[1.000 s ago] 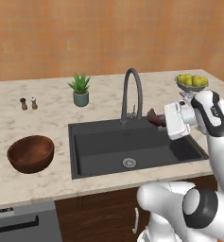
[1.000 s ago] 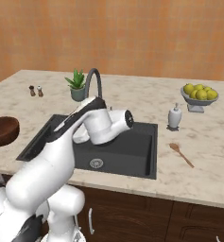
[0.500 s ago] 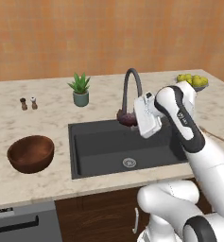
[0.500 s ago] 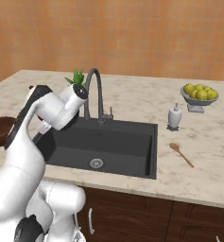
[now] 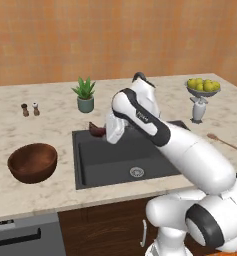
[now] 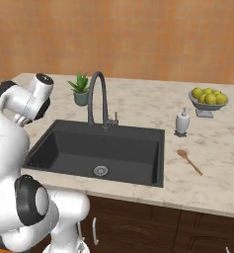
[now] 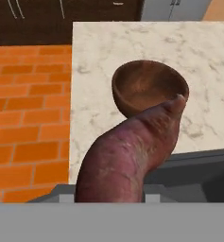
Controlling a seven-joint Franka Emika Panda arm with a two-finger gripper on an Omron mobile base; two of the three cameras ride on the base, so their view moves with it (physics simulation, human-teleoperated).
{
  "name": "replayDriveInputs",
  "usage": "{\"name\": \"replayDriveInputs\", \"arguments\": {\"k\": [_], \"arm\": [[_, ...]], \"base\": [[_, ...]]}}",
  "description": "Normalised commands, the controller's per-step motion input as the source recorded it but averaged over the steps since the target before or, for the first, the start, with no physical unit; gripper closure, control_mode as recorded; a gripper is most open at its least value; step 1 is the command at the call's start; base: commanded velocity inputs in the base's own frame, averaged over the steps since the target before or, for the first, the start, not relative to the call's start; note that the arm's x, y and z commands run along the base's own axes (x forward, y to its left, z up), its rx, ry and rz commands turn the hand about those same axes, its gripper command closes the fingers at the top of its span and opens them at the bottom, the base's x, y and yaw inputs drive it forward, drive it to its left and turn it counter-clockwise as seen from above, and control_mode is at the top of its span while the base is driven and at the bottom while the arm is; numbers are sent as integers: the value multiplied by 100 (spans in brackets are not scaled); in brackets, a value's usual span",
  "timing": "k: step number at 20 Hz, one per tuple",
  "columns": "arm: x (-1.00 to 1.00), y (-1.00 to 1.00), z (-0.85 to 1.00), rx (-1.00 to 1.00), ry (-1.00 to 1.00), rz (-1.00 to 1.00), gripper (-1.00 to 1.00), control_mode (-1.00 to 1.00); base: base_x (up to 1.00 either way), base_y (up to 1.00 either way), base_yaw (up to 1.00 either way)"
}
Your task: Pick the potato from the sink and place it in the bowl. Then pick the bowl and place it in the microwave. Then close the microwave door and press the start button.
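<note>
**Potato lifted from the sink, bowl not yet reached**

Left base view: the tool (image 5: 99, 131) hangs over the sink's (image 5: 95, 167) far-left corner with the potato (image 5: 96, 130), a dark reddish lump, sticking out from it toward the bowl (image 5: 32, 162). That bowl sits empty on the counter (image 5: 50, 192), well apart from the tool on its far side from the arm. By my reading the pickup is done; the drop into the bowl, the trip to the microwave, the door and the start button are all left.

Right base view: the sink basin (image 6: 108, 153) lies bare around its drain, which the other base camera shows less fully.

Hand view: the potato (image 7: 127, 158) rises between the jaws, part-open and clamped on it, with the wooden bowl (image 7: 149, 92) straight ahead beyond its tip. This close look confirms the grip.
</note>
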Motion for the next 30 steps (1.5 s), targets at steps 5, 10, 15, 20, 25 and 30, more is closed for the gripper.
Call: {"name": "replayDriveInputs", "arguments": {"k": [5,10,15,20,25,30], "arm": [[41,98,-31,-22,5,0,100,-100],[35,96,-31,-21,9,0,100,-100],[28,80,-29,-16,9,0,100,-100],[26,55,-28,-11,6,0,100,-100],[29,61,-38,-11,1,0,100,-100],[42,60,-31,-14,3,-1,100,-100]], "base": [[0,0,0],[0,0,0],[0,0,0],[0,0,0],[0,0,0],[0,0,0]]}}
